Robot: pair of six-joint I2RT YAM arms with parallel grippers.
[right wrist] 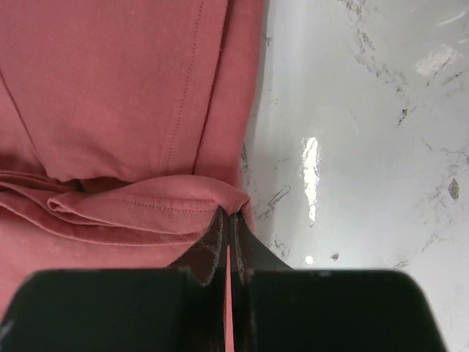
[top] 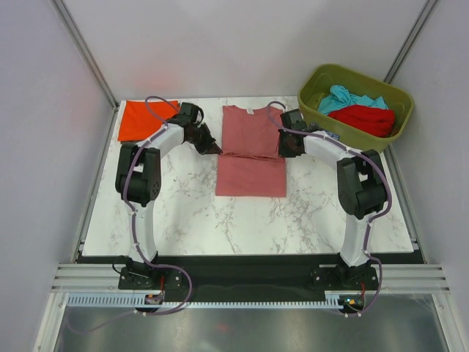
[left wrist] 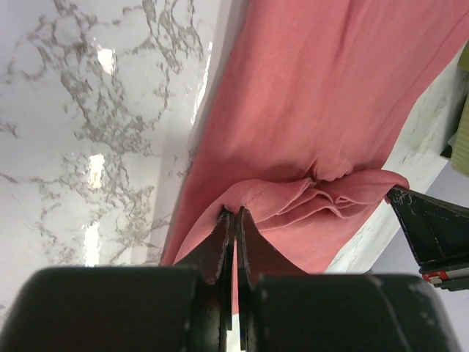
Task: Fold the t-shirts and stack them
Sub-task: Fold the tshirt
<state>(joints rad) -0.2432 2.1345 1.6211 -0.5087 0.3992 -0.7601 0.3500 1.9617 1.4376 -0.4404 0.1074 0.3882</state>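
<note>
Pink t-shirt: collar far, long axis near-far.

Dusty pink t-shirt lies partly folded mid-counter, collar toward the far edge, while orange-red t-shirt sits folded at the far left corner.

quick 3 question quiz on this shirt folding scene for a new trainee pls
1. Pick one: the left pincer and the right pincer are each shut on
A) a teal towel
B) the dusty pink t-shirt
C) nothing
2. True or false: the orange-red t-shirt lies on the marble table, outside the olive-green bin.
3. Fill in: next to the teal garment, the bin holds a bright ____ one.

Key: 1 B; 2 true; 3 red
</note>
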